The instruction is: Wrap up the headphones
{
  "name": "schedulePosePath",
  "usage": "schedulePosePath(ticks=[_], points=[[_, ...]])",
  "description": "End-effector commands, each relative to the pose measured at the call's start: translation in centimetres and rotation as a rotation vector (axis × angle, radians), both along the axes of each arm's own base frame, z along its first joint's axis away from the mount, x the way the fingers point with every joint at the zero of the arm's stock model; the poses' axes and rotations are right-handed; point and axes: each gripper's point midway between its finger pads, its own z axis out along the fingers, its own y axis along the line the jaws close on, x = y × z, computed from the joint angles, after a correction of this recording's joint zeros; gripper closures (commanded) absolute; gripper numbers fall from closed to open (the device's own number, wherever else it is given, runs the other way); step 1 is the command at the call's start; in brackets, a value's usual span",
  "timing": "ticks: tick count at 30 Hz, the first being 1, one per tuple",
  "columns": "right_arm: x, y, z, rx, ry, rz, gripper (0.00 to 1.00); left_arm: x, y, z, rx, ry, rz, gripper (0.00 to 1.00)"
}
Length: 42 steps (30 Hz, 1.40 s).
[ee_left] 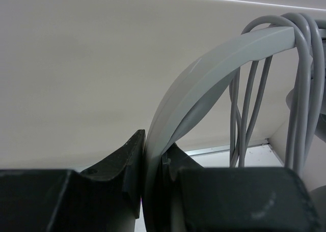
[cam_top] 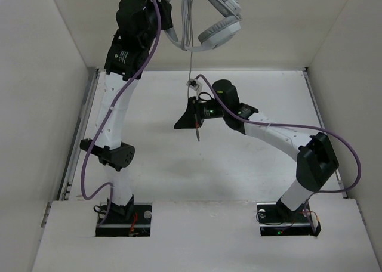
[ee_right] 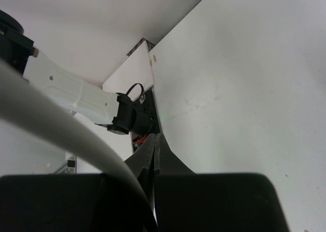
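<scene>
My left gripper (ee_left: 153, 155) is clenched on the headband (ee_left: 219, 64) of the headphones (cam_top: 218, 18), holding them high above the desk (cam_top: 250, 164) at 12 o'clock in the top view. My right gripper (cam_top: 194, 118), near centre, pinches the cable (cam_top: 190, 66) just above its plug (cam_top: 197, 135). I judge the wrapping to be under way: next I must carry this tail up around the headband, keeping it taut. I count one headset, two earcups, one cable with several turns on, and one plug.
</scene>
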Motion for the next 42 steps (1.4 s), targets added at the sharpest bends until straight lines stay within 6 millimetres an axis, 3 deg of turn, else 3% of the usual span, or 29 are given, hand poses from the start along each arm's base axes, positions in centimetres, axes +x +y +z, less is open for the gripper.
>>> schedulePosePath(ticks=[1, 9, 16, 23, 35, 42], points=[[-0.2, 1.1, 1.5, 0.017, -0.047, 0.021, 0.98, -2.2, 1.0, 7.2, -0.144, -0.205, 0.021, 0.98], [0.3, 0.9, 1.0, -0.024, -0.075, -0.001, 0.98, 0.5, 1.9, 5.4, -0.101, -0.192, 0.115, 0.98], [0.7, 1.0, 1.3, -0.035, -0.088, -0.012, 0.98, 1.4, 0.3, 3.9, -0.043, -0.179, 0.125, 0.99], [0.9, 0.2, 3.5, -0.06, -0.189, -0.03, 0.97, 3.8, 1.1, 0.5, 0.089, -0.149, 0.228, 0.99], [4.7, -4.9, 6.0, -0.297, -0.491, -0.141, 0.96, 5.4, 2.4, -5.6, 0.307, -0.069, 0.32, 0.99], [6.4, -6.8, 8.7, -0.392, -0.689, -0.191, 0.95, 5.8, 3.2, -7.7, 0.341, -0.031, 0.333, 0.99]])
